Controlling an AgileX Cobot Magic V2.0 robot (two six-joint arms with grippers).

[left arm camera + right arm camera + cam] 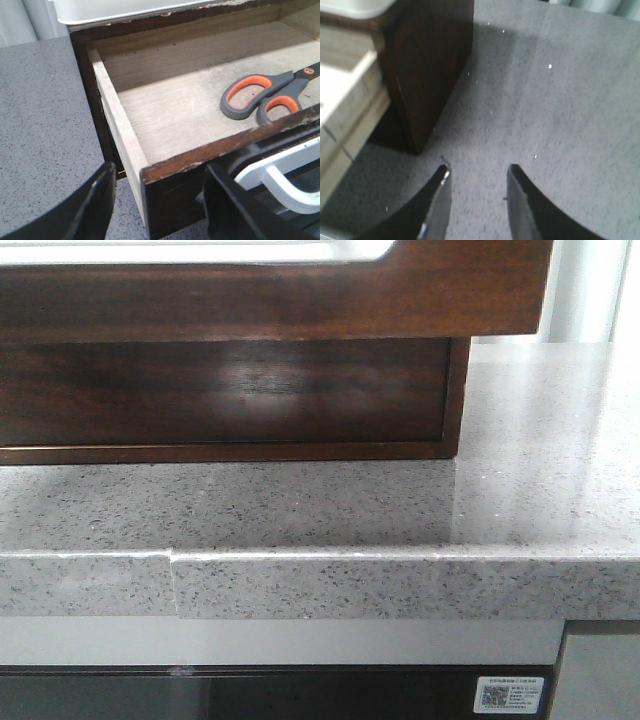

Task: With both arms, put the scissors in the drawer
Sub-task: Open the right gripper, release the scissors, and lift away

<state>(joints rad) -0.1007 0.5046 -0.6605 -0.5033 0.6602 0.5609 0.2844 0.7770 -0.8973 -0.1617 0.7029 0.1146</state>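
The dark brown drawer (117,120) stands pulled open in the left wrist view, with a pale wooden floor and walls. The scissors (260,95), with grey and orange handles, lie flat inside it near the front edge. My left gripper (159,170) is open and empty, its black fingers (95,200) on either side of the drawer's front corner. The drawer's glossy front (300,300) fills the top of the front view, with a white handle across its upper part. My right gripper (478,169) is open and empty above the countertop. Neither gripper shows in the front view.
The dark brown cabinet body (220,390) sits on a speckled grey stone countertop (400,510). Its dark side (427,65) stands just beside my right gripper. A pale tray (125,10) rests on top of the cabinet. A white curved piece (285,175) lies outside the drawer front.
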